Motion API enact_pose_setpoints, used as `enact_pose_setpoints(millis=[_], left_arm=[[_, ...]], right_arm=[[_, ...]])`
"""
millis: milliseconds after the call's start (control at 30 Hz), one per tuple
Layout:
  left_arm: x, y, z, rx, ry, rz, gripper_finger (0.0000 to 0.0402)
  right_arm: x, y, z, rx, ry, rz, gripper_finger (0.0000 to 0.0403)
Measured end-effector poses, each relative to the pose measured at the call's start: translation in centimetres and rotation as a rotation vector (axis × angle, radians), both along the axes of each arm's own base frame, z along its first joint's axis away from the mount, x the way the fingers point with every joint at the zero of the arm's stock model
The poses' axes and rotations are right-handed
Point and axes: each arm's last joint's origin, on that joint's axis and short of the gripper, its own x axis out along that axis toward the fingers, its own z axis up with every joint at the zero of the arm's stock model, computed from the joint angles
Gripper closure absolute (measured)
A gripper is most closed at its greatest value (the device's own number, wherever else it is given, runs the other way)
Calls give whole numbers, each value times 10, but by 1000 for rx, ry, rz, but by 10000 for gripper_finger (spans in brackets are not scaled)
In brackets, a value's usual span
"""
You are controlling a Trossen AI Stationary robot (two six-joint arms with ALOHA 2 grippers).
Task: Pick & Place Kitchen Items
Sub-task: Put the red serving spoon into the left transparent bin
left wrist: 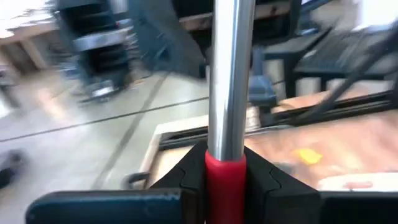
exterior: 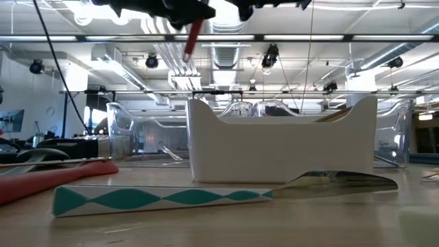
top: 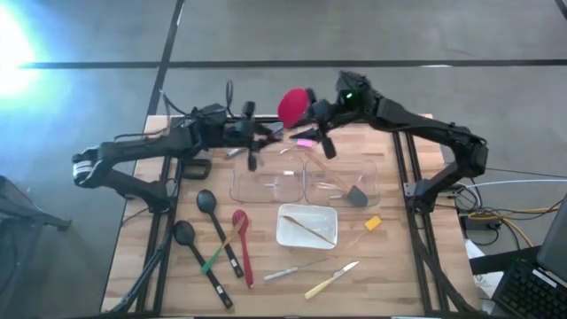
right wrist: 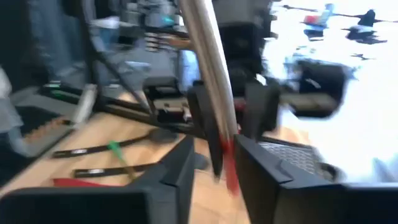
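Above a wooden table (top: 390,266), two dark arms meet over the far edge with a red spoon (top: 293,105) held between them. The left gripper (top: 262,133) is clamped on the spoon's handle: the left wrist view shows its dark fingers (left wrist: 186,177) pressed against the red grip where it joins the silver shaft. The right gripper (top: 321,135) stands just beside it, its jaws parted around the same handle in the right wrist view, a gap showing on each side; whether it touches the handle cannot be told.

Two clear plastic bins (top: 266,186) sit side by side below the grippers, the right one holding a grey spatula (top: 356,195). A white tray (top: 306,225) lies in front of them with a slim utensil across it. Two black ladles (top: 213,213) lie on the left part of the table beside a red spatula (top: 241,239) and a green-handled tool (top: 217,252). A knife with a yellow handle (top: 330,279) rests near the front edge, a small yellow piece (top: 373,223) by the tray.
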Motion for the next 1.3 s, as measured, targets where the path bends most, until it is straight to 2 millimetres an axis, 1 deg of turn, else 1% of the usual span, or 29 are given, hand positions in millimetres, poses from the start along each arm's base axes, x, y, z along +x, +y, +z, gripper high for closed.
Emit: enact_pose_setpoints(millis=[33,100,200,333,400,467,533,600,700,833,967,1133,1300], left_arm=[[-6,-1,5,15,21,31,346],[-19,-3,11,34,102,93,346],[-39,-7,21,82,253,186,346],[-65,-11,36,151,464,318,346],[-72,-12,37,182,563,350,346],[-75,-12,36,243,648,362,346],[-78,-11,32,326,736,372,346],[-78,-10,27,407,808,386,346],[-75,-9,12,565,979,327,346],[-66,-11,-10,786,1158,250,346],[-55,-16,-26,955,1285,240,346],[-41,-23,-36,1037,1325,120,346],[-22,-26,-41,1058,1349,79,346]], right_arm=[[-5,0,3,-13,25,-24,277],[-17,1,1,-22,120,-80,260],[-32,2,-7,-29,276,-170,248],[-59,1,-5,-57,405,-338,252],[-67,-2,-8,-73,457,-428,260],[-72,-5,-11,-86,482,-509,268],[-79,-7,-9,-97,479,-587,276],[-86,-10,-6,-90,470,-656,283],[-90,-16,-6,-64,472,-705,294],[-93,-17,-4,-52,459,-716,306],[-93,-19,-5,-55,466,-724,318],[-92,-19,-7,-62,469,-714,330],[-92,-19,-11,-60,484,-713,338]])
